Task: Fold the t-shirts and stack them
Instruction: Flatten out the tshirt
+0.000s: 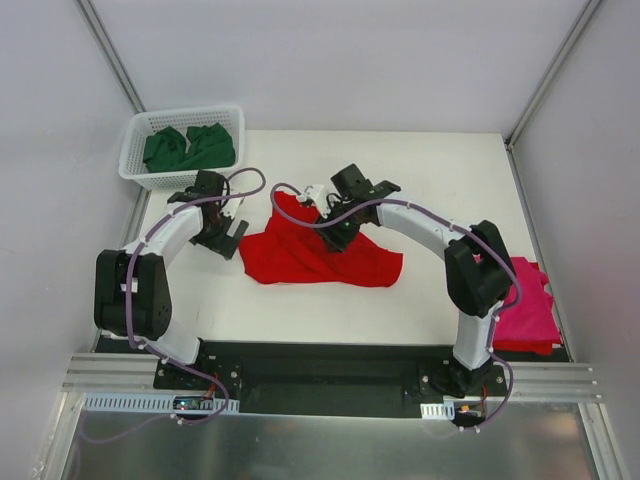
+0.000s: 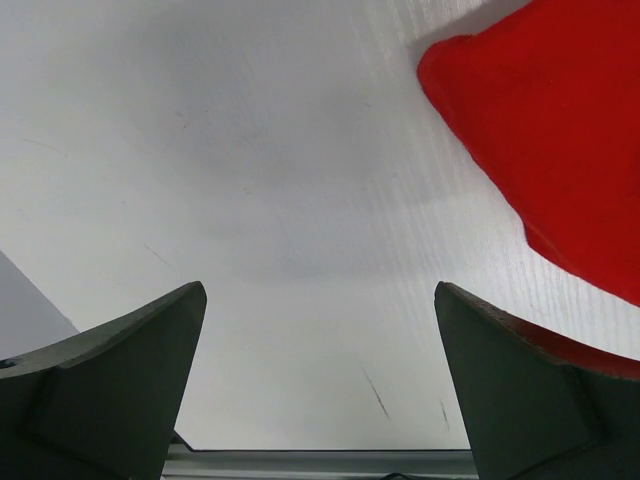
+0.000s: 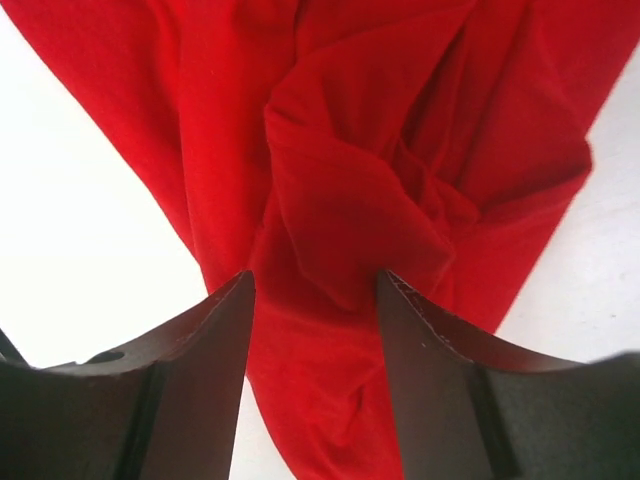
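Place: a robot lab test cell.
Enclosure: plain white panels (image 1: 330, 50) wall the worktop (image 1: 450, 170) on three sides.
Mounting: an aluminium rail (image 1: 100, 375) along the near edge holds the left arm (image 1: 150, 270) and right arm (image 1: 480, 270).
Wiring: purple cables (image 1: 248, 171) loop along both.

From high above the near edge we look down and away over the whole table (image 1: 450, 180). Our left wrist view faces down close over bare table (image 2: 250, 150), the red shirt (image 2: 560, 130) at its right. Our right wrist view hangs even closer over the red shirt (image 3: 380, 180). All three share that red shirt (image 1: 310, 255).
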Action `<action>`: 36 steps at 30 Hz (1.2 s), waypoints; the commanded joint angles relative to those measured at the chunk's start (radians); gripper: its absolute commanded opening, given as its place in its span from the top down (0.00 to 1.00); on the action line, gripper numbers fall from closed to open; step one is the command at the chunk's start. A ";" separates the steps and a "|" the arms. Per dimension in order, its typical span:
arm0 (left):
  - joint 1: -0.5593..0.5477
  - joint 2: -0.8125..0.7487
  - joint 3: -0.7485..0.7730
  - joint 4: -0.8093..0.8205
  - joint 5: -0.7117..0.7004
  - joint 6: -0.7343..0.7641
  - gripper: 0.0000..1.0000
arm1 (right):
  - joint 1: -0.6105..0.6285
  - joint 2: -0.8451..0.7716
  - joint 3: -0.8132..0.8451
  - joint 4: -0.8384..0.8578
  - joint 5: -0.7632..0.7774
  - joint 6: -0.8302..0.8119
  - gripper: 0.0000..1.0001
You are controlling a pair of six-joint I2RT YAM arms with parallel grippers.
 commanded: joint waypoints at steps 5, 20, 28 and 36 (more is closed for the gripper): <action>0.016 -0.072 -0.019 0.010 0.007 0.011 0.01 | 0.006 0.013 -0.011 -0.012 -0.001 -0.001 0.96; 0.017 -0.054 -0.004 0.015 -0.004 0.031 0.01 | 0.115 -0.346 -0.157 -0.612 -0.279 -0.105 0.99; 0.017 -0.034 0.076 0.008 0.002 0.016 0.01 | 0.048 -0.211 -0.126 -0.949 -0.444 -0.328 0.04; 0.017 -0.063 0.064 0.002 0.018 0.007 0.01 | -0.105 -0.463 -0.168 -0.230 0.145 -0.048 0.04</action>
